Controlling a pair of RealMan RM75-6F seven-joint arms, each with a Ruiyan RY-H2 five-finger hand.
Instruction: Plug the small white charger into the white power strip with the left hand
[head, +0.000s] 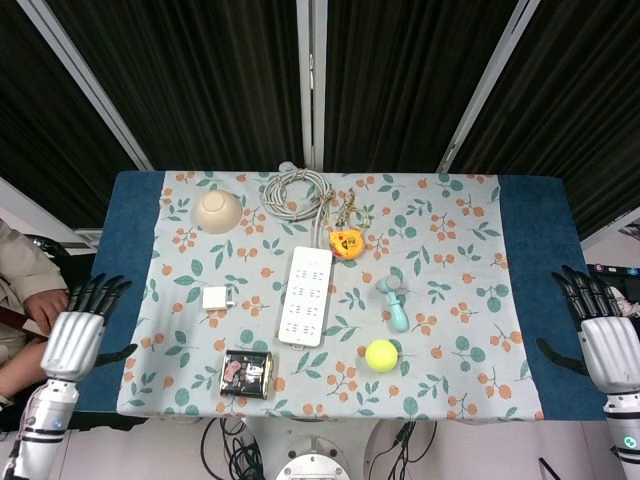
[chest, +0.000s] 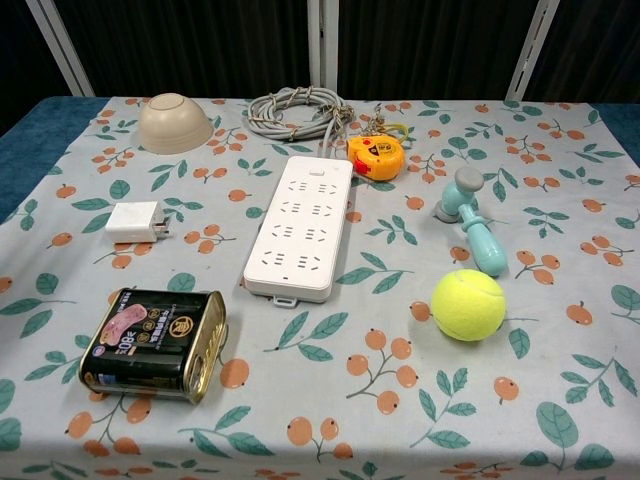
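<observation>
We judged the task barely begun. The small white charger (head: 215, 298) lay loose on the bench (head: 530, 215), on the flowered cloth (head: 450, 250), untouched by either hand, and every socket we could see on the white power strip (head: 305, 295) stood empty. What was left, as we read it, was everything that mattered — the reach, the grasp, the turning of the prongs downward, the push into a socket.

Our left hand (head: 76, 335) hung off the left edge of the bench over the blue border, fingers spread and holding nothing, well apart from the charger. Our right hand (head: 608, 340) was off the right edge, likewise spread and empty. Neither showed in the chest view.

The charger (chest: 135, 221) sat just left of the strip (chest: 299, 225), between the upturned bowl (chest: 174, 122) further back and the tin can (chest: 154, 343) nearer us. It lay flat on a broad face, and its prongs pointed sideways toward the strip — so its plug axis ran across the bench, roughly at right angles to the strip's long axis, which ran from near to far with the coiled cable (chest: 296, 110) at the far end.
</observation>
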